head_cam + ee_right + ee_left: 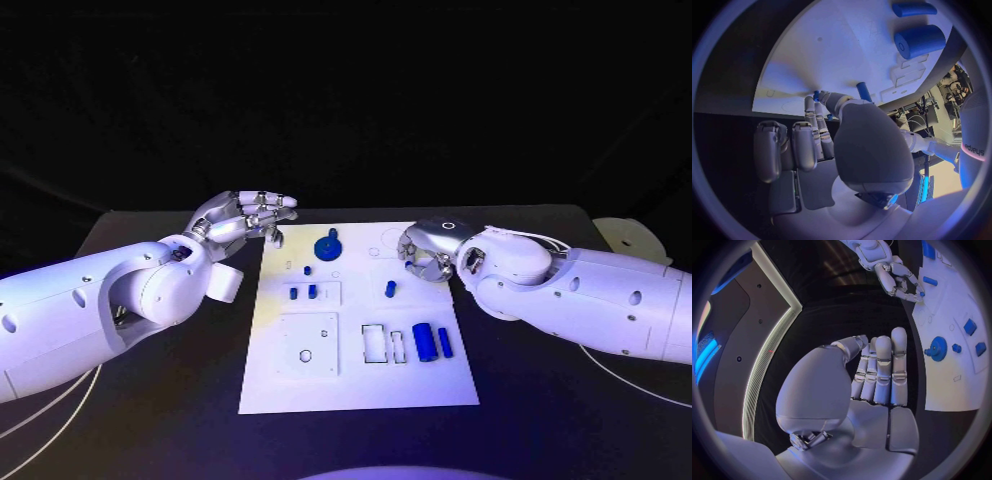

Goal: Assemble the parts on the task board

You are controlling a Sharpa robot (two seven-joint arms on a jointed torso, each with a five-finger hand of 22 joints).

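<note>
The white board (361, 320) lies mid-table and carries the blue parts: a gear (330, 247) near its far edge, 2 small pegs (302, 293) beside the left cut-outs, a short pin (389, 288) at centre, and a thick cylinder (424, 341) with a thin rod (446, 343) just beside it.

The left hand (245, 217) hovers off the board's far left corner, fingers straight and close together, holding nothing.

The right hand (427, 252) sits over the far right edge; in the right wrist view its fingertips (820, 98) touch a small blue piece (816, 94), though a grip cannot be confirmed.

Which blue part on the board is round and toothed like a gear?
The blue gear at the task board's far edge, between the two hands. The other blue parts are plain pegs, cylinders or small blocks.
</note>
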